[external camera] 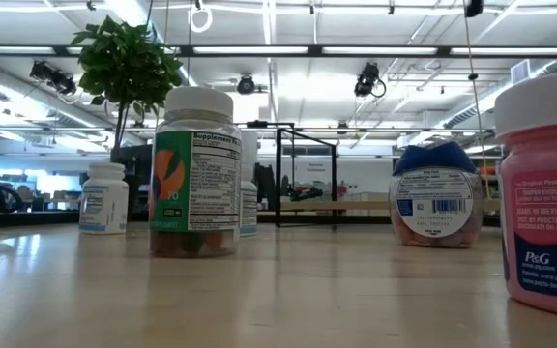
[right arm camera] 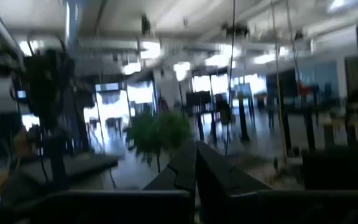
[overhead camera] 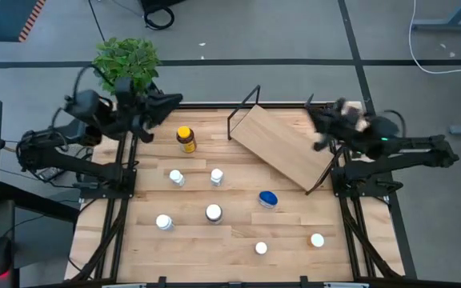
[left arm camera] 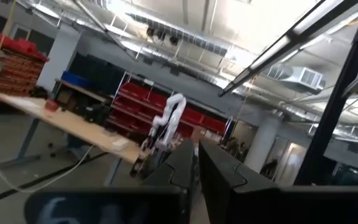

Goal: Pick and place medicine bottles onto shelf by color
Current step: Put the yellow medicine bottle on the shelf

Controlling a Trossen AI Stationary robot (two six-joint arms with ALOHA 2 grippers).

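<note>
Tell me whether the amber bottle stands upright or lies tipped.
Upright: the high view shows the amber bottle from above, its round yellow cap facing up.

- Around the tilted shelf (overhead camera: 282,146): bare tabletop (overhead camera: 214,240) near its low edge — only a blue-capped bottle (overhead camera: 268,198) stands close.
- Farther from the shelf, white-capped bottles (overhead camera: 214,213) dot the table, with open lanes between them.

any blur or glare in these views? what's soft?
High view: sharp, even light, though the right gripper is motion-smeared. Low view: the near pink bottle is cut off at the edge, ceiling lights bright. Right wrist view: blurred throughout; left wrist view: softer, fingers dark against bright ceiling strips.
</note>
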